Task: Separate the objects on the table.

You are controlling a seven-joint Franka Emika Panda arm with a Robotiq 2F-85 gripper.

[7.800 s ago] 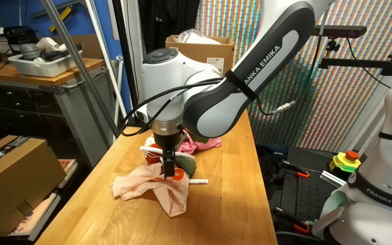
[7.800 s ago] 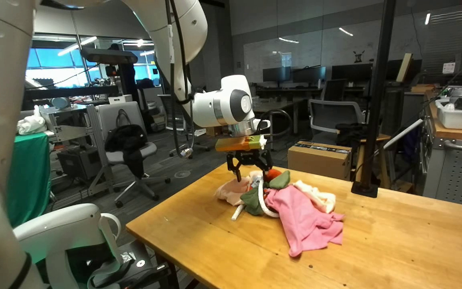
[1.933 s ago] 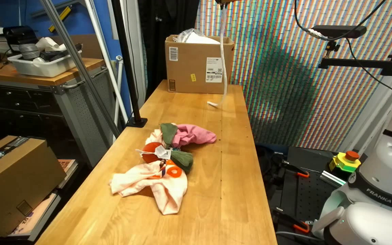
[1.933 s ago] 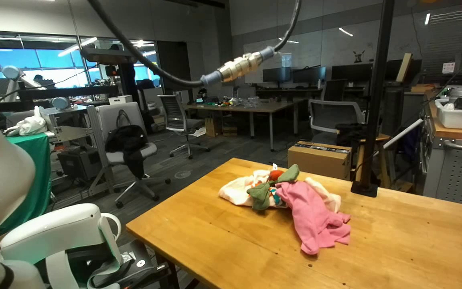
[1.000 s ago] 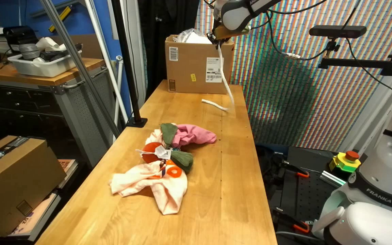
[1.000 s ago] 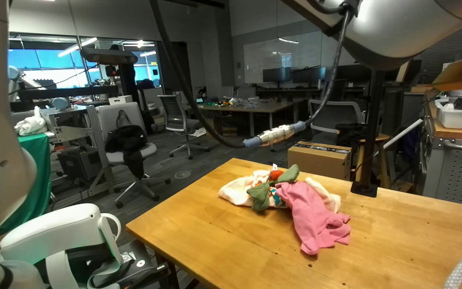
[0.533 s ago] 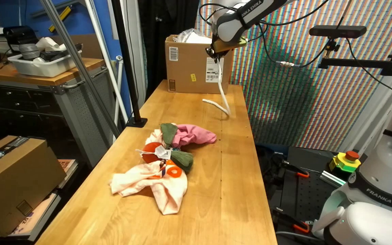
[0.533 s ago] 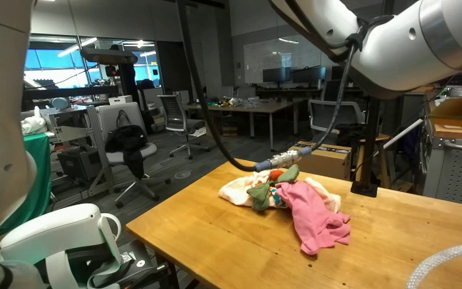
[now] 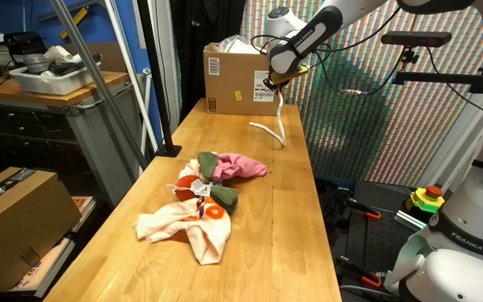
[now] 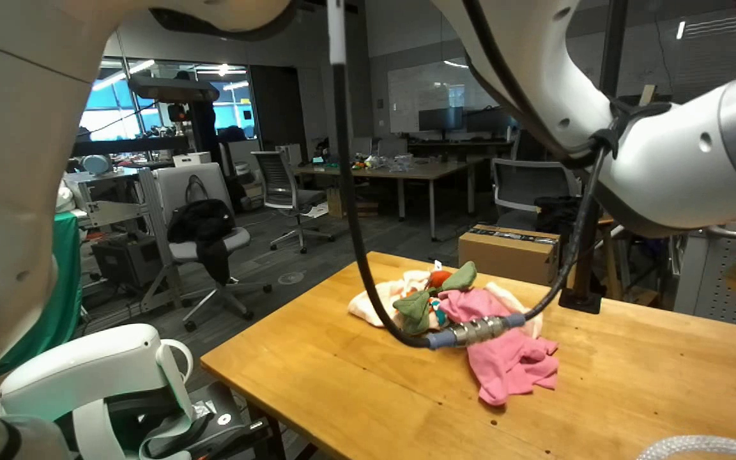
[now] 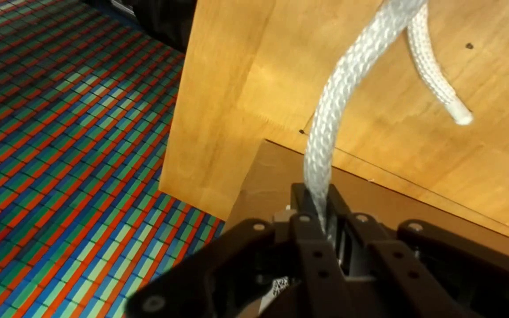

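“FRANKA EMIKA” is curving along a dark band (image 9: 468, 240) on the robot base (image 9: 468, 272), “ANKA EMIKA” along the arm link (image 9: 307, 38).

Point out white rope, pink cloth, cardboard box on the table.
White rope (image 11: 324, 126): wrist view, length nearest the camera.
Pink cloth (image 9: 239, 165): in an exterior view, middle of its bunched fabric.
Cardboard box (image 9: 235, 79): in an exterior view, camera-facing side.

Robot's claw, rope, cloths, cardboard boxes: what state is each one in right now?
Gripper: shut on the rope
Rope: hanging in a bend, one loose end showing
Pink cloth: crumpled on the table
Green cloth: bunched beside the pink one
Peach cloth: rumpled, not folded
Box on the table: open, contents showing
Taped box: shut
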